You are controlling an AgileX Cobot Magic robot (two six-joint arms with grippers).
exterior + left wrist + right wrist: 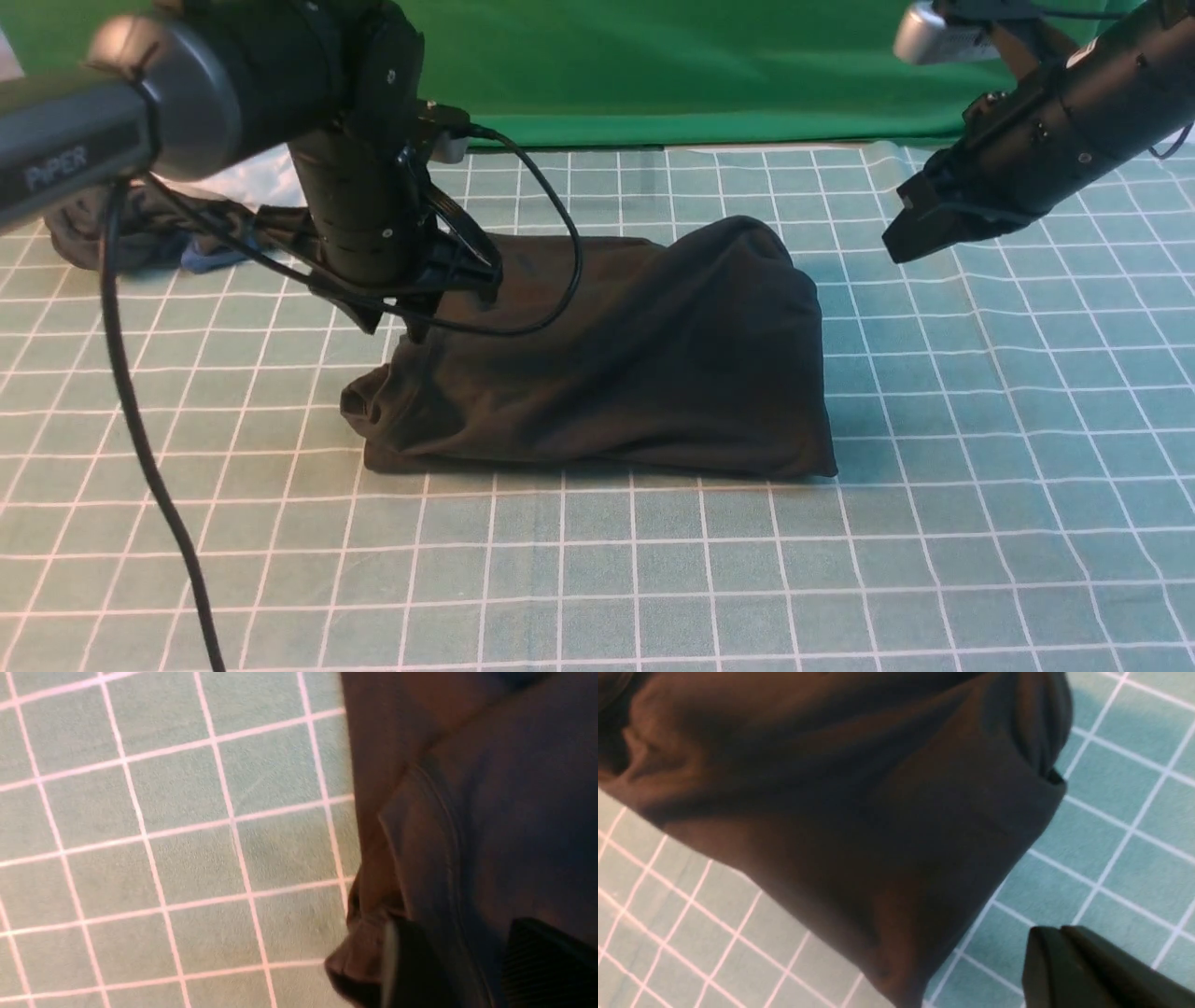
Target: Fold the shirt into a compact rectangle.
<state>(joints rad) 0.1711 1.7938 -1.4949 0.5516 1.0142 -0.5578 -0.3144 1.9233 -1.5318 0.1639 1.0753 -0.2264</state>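
Observation:
The dark brown-black shirt lies partly folded on the grid mat, its upper layer still standing up in a hump with a peak at the back right. My left gripper points down at the shirt's upper left edge. In the left wrist view its jaws stand apart, with a hemmed fold of the shirt lying between them. My right gripper hovers in the air to the right of the peak, shut and empty. In the right wrist view its tips are pressed together beside the shirt.
A dark grey garment and a white cloth are bunched at the back left, behind the left arm. The left arm's black cable hangs down over the teal grid mat. A green backdrop closes off the far side.

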